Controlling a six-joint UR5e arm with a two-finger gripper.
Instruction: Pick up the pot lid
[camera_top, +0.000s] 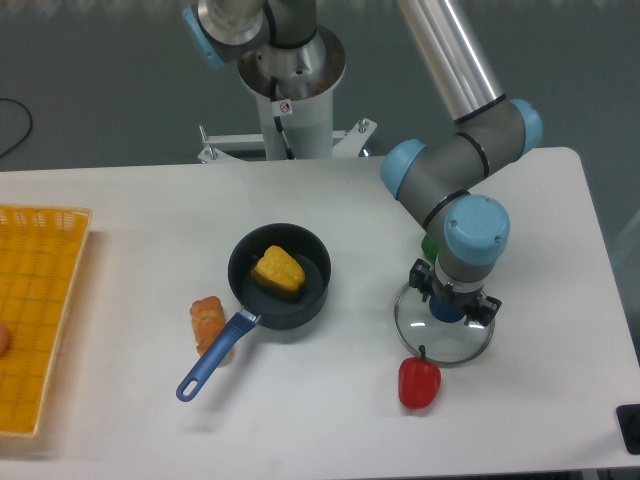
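Gripper: The gripper (452, 293) is hanging low over the pot lid (442, 349), tilting in the view, its two dark fingertips pointing down toward the knob.
Jaws: They are standing wide, one fingertip showing at the left of the knob and the other at its right.
Lid: It is lying flat on the table (320, 400), its clear disc and thin rim showing beneath the jaws.
Knob: The blue knob (447, 308) is sitting at the middle of the lid, between the fingertips in the view; whether either one is touching it, the picture is not showing clearly.
Green thing: A green object (430, 245) is peeking out behind the gripper, which is partly hiding it.
Red thing: A red object (419, 385) with a dark stem is resting just in front of the lid, its stem reaching toward the rim.
Pan: A black pan (242, 274) is standing well apart from the lid, its blue handle (217, 356) pointing toward the lower left.
Yellow thing: A yellow object (279, 270) is lying inside the pan.
Brown thing: A brown object (208, 322) is lying beside the handle.
Crate: An orange-yellow crate (44, 216) is occupying the left edge.
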